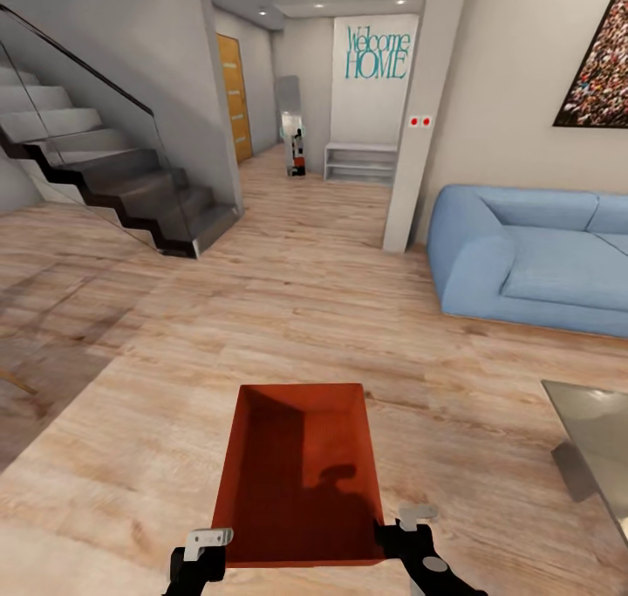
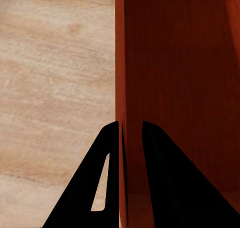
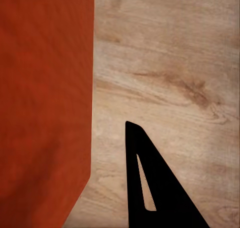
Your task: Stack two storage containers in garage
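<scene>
Ahead, "Welcome HOME" wall lettering (image 1: 377,52); left hand (image 2: 131,138) clamped on orange container (image 1: 301,474), right hand (image 1: 403,526) unclear.

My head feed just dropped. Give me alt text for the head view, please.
An orange-red storage container, open and empty, is held low in front between the left gripper and right gripper over light wood-plank floor. Ahead: stairs left, blue sofa right, hallway between.

One black finger (image 3: 150,188) lies just beside the orange-red storage container (image 3: 45,103) — over the wood-plank floor (image 3: 170,63).
</scene>
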Motion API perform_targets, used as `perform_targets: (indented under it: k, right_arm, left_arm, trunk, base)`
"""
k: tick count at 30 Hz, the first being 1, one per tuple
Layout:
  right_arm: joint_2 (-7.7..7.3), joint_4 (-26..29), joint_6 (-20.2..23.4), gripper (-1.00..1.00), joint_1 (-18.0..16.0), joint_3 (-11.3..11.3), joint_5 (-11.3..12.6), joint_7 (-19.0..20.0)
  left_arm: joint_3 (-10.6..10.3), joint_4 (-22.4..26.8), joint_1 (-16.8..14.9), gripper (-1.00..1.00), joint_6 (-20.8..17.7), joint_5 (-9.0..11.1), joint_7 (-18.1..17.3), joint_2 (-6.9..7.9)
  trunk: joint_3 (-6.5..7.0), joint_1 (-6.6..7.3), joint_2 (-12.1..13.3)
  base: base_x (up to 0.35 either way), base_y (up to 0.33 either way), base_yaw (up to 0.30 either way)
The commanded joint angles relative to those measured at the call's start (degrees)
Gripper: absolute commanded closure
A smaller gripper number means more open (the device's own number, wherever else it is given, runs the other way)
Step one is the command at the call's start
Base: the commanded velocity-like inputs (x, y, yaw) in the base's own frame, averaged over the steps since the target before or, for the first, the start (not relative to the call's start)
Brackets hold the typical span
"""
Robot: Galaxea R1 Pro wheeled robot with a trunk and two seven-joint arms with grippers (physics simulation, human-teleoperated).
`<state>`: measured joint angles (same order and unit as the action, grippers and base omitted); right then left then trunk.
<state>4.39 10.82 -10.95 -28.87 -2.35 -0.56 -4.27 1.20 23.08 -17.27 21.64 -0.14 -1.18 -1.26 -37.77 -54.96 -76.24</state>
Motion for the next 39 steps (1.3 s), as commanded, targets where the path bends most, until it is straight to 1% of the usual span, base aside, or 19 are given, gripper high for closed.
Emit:
perform_targets:
  k: [1, 8, 17, 31, 39]
  right_arm:
    - [-0.88, 0.0, -0.2, 1.00, 0.0, 0.5, 0.0, -0.6]
    - [-0.88, -0.1, -0.2, 1.00, 0.0, 0.5, 0.0, -0.6]
    - [-0.88, -0.1, -0.2, 1.00, 0.0, 0.5, 0.0, -0.6]
    - [-0.88, -0.1, -0.2, 1.00, 0.0, 0.5, 0.0, -0.6]
    - [-0.88, 0.0, -0.2, 1.00, 0.0, 0.5, 0.0, -0.6]
  left_arm:
    - [0.9, 0.0, 0.0, 1.00, 0.2, 0.5, 0.5, 0.03]
    - [0.9, 0.0, 0.0, 1.00, 0.2, 0.5, 0.5, 0.03]
    - [0.9, 0.0, 0.0, 1.00, 0.2, 0.5, 0.5, 0.03]
    - [0.9, 0.0, 0.0, 1.00, 0.2, 0.5, 0.5, 0.03]
    - [0.9, 0.0, 0.0, 1.00, 0.2, 0.5, 0.5, 0.03]
  trunk:
    - [0.04, -0.03, 0.0]
    - [0.63, -0.03, 0.0]
    - [0.77, -0.03, 0.0]
    - [0.77, -0.03, 0.0]
    - [0.77, -0.03, 0.0]
  base:
    - [0.346, 0.000, 0.003]
    - [0.346, 0.000, 0.001]
    - [0.346, 0.000, 0.006]
    - [0.346, 0.000, 0.225]
    - [0.346, 0.000, 0.045]
